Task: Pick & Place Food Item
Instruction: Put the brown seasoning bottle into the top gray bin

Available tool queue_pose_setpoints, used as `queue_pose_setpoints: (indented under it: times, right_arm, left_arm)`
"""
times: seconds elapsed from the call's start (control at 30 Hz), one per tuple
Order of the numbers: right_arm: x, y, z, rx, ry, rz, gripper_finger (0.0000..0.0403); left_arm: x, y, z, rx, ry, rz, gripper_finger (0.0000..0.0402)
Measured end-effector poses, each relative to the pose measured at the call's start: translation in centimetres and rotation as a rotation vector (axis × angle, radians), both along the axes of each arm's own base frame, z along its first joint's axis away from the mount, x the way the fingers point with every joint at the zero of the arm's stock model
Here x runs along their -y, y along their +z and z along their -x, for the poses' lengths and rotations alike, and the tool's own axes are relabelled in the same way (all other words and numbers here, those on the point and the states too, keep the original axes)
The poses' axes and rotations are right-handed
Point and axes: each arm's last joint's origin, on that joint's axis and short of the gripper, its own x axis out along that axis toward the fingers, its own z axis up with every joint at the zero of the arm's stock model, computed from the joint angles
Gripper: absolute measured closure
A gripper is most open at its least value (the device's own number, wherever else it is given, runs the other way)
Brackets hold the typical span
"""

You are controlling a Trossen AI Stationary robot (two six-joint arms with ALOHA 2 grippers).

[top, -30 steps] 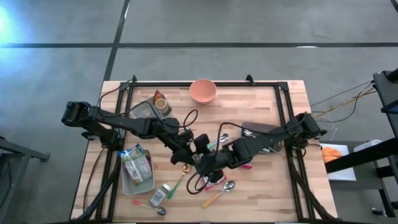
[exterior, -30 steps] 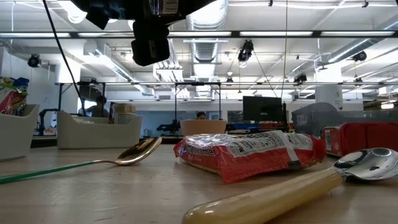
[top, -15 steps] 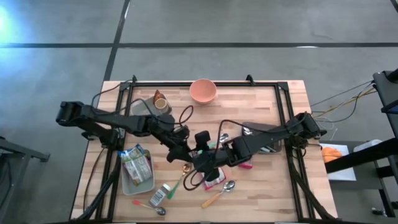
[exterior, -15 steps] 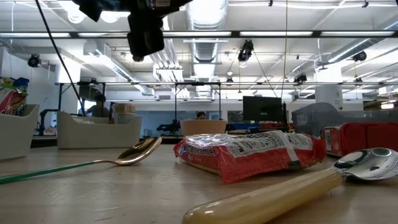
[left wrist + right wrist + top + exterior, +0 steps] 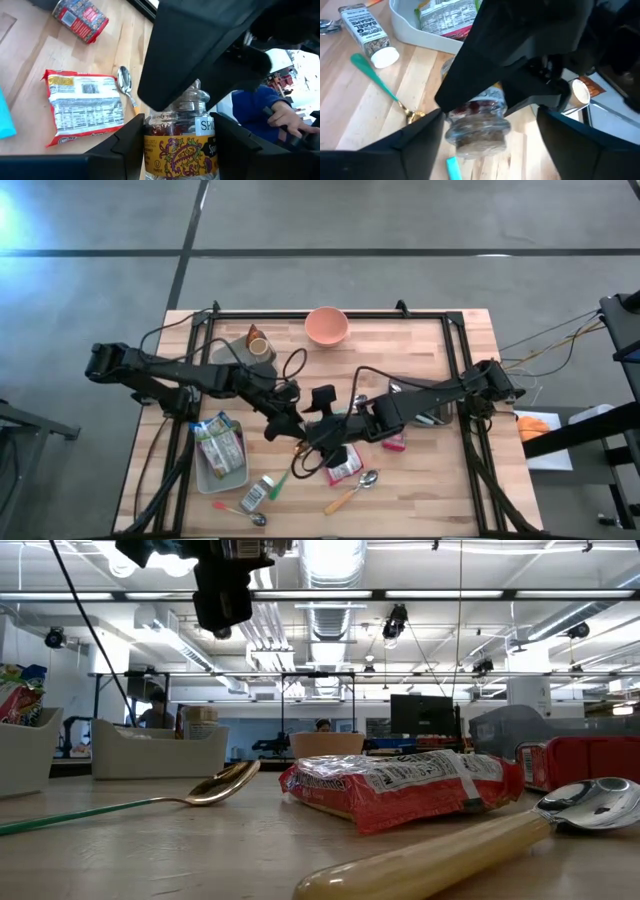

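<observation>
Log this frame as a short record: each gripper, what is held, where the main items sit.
left gripper: over the table's middle, jaws shut on spice jar
right gripper: facing the left one, jaws open either side of the jar
red packet: flat on the table, under the right arm
tray: left front, holding snack packs
bowl: back edge, middle

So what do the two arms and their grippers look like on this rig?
Both arms are dark, slender and jointed, with loose black cables looping off them. The left gripper and right gripper have broad, flat, matte black fingers. No markings are visible on them.
</observation>
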Motion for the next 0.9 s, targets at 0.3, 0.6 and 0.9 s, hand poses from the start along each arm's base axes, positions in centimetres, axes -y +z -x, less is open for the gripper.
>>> queue_pose_setpoints:
  times: [0.3, 0.6, 0.9]
  right_arm:
    - [0.3, 0.2, 0.0, 0.040, -0.097, 0.088, 0.0031]
    - [0.8, 0.7, 0.2, 0.092, -0.244, 0.139, 0.0031]
    - [0.8, 0.3, 0.3, 0.130, -0.326, 0.023, 0.0031]
  left_arm:
    - [-0.3, 1.0, 1.0, 0.030, 0.035, -0.066, 0.0220]
    - [-1.1, 3.8, 4.6, 0.100, 0.181, -0.258, 0.0220]
    - [-2.0, 6.5, 7.9, 0.234, 0.344, -0.443, 0.0220]
